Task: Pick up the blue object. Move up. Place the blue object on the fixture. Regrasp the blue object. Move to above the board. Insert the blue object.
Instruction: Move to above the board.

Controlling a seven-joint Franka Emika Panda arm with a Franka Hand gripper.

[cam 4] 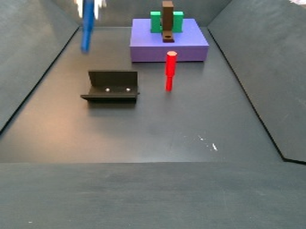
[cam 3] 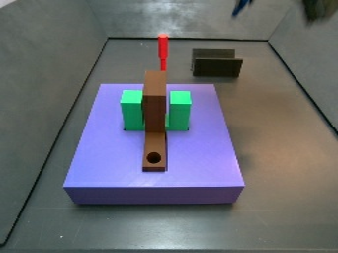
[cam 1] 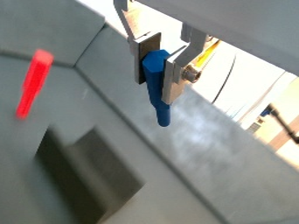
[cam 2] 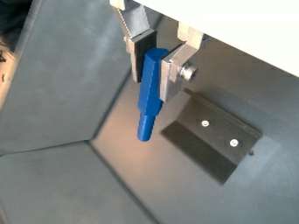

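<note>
My gripper (cam 1: 162,72) is shut on the upper end of the blue object (cam 1: 158,92), a slim blue peg that hangs down from the jaws; both wrist views show this (cam 2: 149,109). In a side view the peg (cam 4: 86,32) is held high above the floor, over and a little behind the fixture (cam 4: 111,87). The fixture also shows in both wrist views (cam 1: 87,171) (cam 2: 211,136) and in a side view (cam 3: 216,63). The lavender board (cam 3: 199,148) carries two green blocks (cam 3: 132,110) and a brown bar with a round hole (cam 3: 154,158).
A red peg (cam 4: 171,70) stands upright on the floor beside the fixture, and shows in a wrist view (cam 1: 35,83). Grey walls (cam 4: 48,63) slope up around the floor.
</note>
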